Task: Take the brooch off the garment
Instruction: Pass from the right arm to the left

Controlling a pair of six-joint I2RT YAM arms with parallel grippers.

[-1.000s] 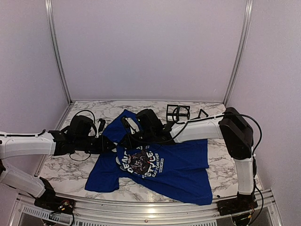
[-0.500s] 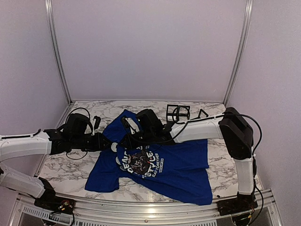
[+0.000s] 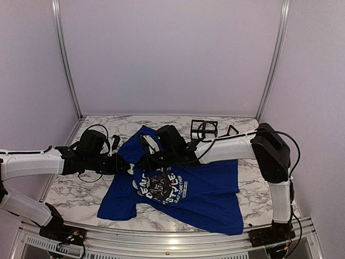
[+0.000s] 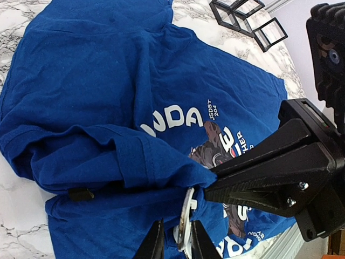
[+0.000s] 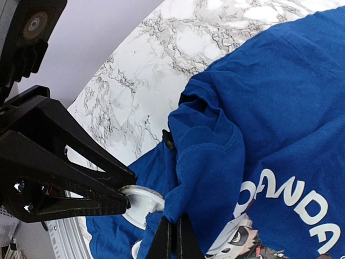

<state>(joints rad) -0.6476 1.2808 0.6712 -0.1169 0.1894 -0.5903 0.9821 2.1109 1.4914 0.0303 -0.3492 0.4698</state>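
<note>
Blue, limp shirt [image 4: 108,81] bunches, nipped tight in the right pincer [image 5: 173,240], while the left pincer [image 4: 177,245] has the stiff white brooch [image 4: 186,216] between its open tips, rim-on, for surely the best hold.

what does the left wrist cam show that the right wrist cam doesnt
Only left wrist: the black wire frames on the far marble, and the brooch seen edge-on in the left gripper. Only right wrist: the brooch's round white face. Both: the garment, its white lettering, the marble table, and the right gripper shut on a fabric fold.
</note>
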